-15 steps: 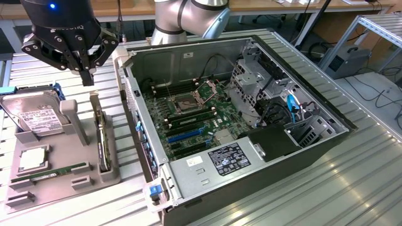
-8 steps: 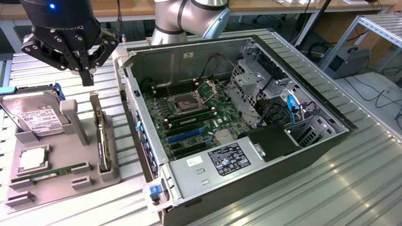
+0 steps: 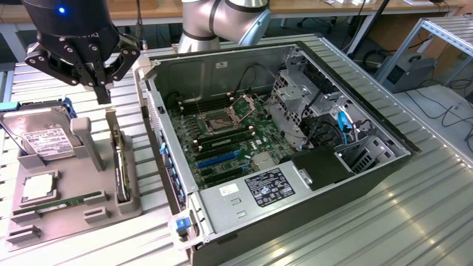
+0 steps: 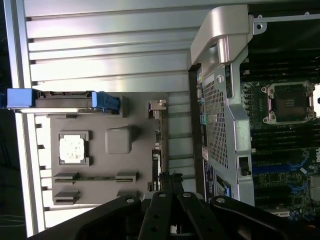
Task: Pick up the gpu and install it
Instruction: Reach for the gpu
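Gpu [image 3: 118, 166]: stood on edge in your rack [image 3: 111, 213], between drive [image 3: 41, 138] and case [image 3: 214, 208], likely so its top edge is free to grip; your claw [image 3: 103, 100], pressed together and empty, hangs above it.

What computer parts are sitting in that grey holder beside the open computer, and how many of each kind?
hard drive: 1
processor chip: 1
memory stick: 1
gpu, standing on its edge: 1
Total: 4
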`<state>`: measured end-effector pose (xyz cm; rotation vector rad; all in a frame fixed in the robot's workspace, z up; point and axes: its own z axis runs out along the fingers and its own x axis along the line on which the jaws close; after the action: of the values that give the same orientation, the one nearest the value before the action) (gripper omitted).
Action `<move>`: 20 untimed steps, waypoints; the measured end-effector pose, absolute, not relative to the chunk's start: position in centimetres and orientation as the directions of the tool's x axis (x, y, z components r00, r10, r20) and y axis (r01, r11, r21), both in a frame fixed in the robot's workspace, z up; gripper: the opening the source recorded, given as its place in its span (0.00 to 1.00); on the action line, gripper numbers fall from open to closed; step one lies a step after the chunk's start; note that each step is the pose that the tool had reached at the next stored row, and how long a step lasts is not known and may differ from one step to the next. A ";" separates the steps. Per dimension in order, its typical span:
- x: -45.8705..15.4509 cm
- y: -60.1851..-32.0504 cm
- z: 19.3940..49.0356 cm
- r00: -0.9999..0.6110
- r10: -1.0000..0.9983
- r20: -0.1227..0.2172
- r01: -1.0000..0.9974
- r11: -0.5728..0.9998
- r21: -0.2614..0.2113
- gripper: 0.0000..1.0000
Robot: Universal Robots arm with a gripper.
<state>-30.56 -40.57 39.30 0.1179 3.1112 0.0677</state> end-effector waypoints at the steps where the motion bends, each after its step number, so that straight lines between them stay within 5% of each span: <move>1: -30.6 -40.7 39.3 -0.997 0.076 -0.026 0.075 0.996 0.044 0.11; 20: -30.6 -42.0 39.3 -0.997 0.076 -0.026 0.075 0.996 0.044 0.11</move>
<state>-30.56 -41.99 39.30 0.1179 3.1112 0.0676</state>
